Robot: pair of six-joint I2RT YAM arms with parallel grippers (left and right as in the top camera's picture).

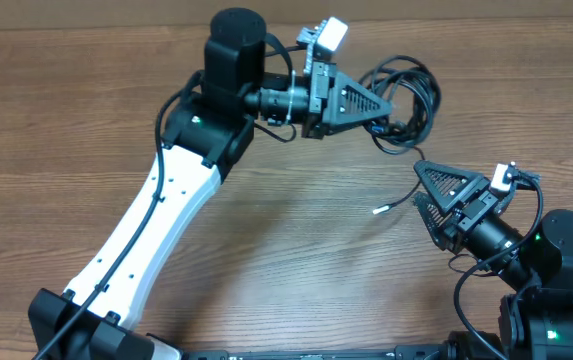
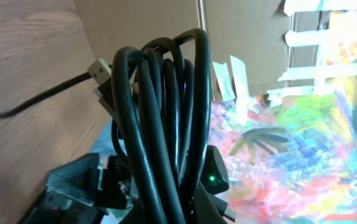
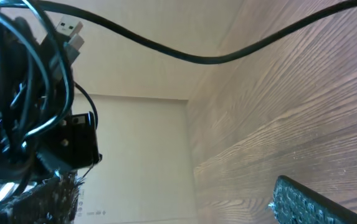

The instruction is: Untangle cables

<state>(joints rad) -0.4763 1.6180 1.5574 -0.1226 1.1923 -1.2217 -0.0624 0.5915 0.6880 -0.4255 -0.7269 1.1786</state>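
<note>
Step in hand: bringing the held cables to the right gripper. Left gripper [image 1: 384,103] has its jaws clamped on the cables [image 1: 412,92], upper centre-right of the overhead frame. Right gripper [image 1: 422,183], lower right, has its jaws apart and empty. The next move likely calls for seizing the held cables with the right gripper.

Two arms, left arm [image 1: 166,190] and right arm [image 1: 556,260], with one gripper each: left gripper [image 1: 390,104], right gripper [image 1: 418,184], plus two pale wrist camera blocks, one [image 1: 333,32] per arm [image 1: 503,178]. One cable bunch [image 1: 411,95] held above one wooden table [image 1: 66,120]; the cords overlap too much for a firm count. Plug ends that can be counted: one pale tip [image 1: 378,210] overhead, one silver USB plug [image 2: 99,67] in the left wrist view.
</note>
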